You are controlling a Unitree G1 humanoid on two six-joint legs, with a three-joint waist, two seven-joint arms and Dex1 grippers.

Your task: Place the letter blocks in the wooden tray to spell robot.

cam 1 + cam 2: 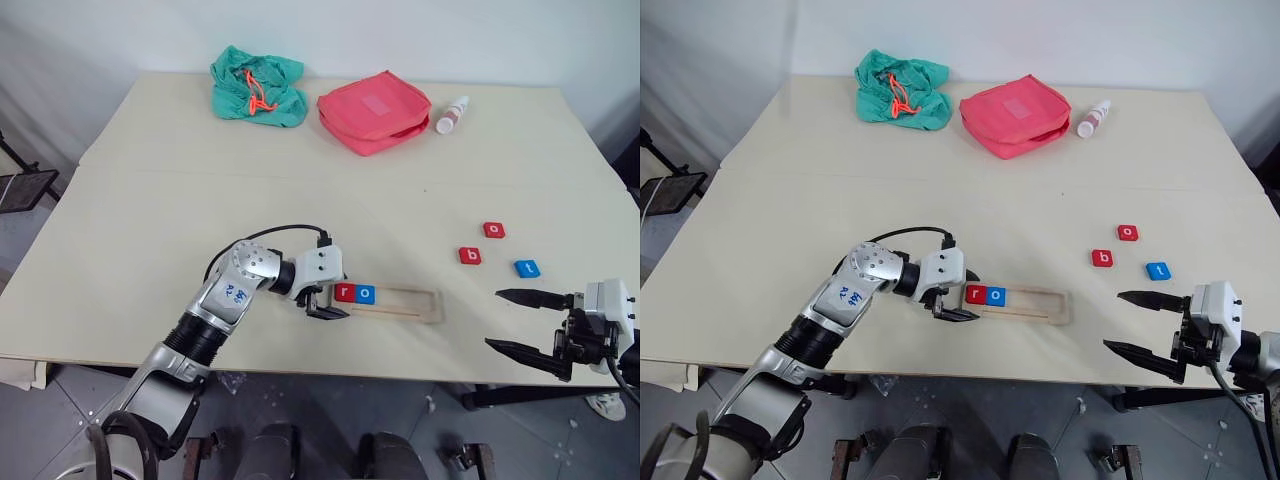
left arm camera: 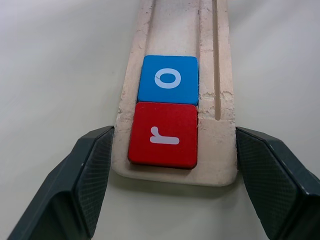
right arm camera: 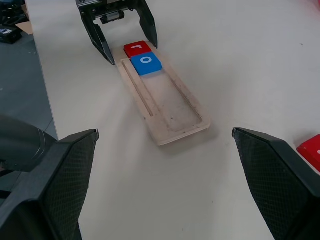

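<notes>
While the left gripper (image 1: 327, 303) is straddling the wooden tray's (image 1: 415, 305) left end with fingers closed on its sides, steadying the tray looks wise. Red r (image 1: 345, 292) and blue o (image 1: 366, 294) are sitting inside; b (image 1: 470, 256), o (image 1: 494, 230), t (image 1: 527, 268) are waiting nearby. The right gripper (image 1: 525, 322) is hanging wide apart, empty.

Setting: a robot test room or lab, not a home. A plain pale surface (image 1: 150, 200) stands against a bare white wall (image 1: 400, 40) on a grey concrete-like floor (image 1: 330, 400) flecked with white bits. Staged props lie well apart on it: a red pouch (image 1: 374, 110), a crumpled green cloth bag (image 1: 257, 88), a small white bottle (image 1: 452, 116). A black stand (image 1: 25, 188) sits at the left edge.
</notes>
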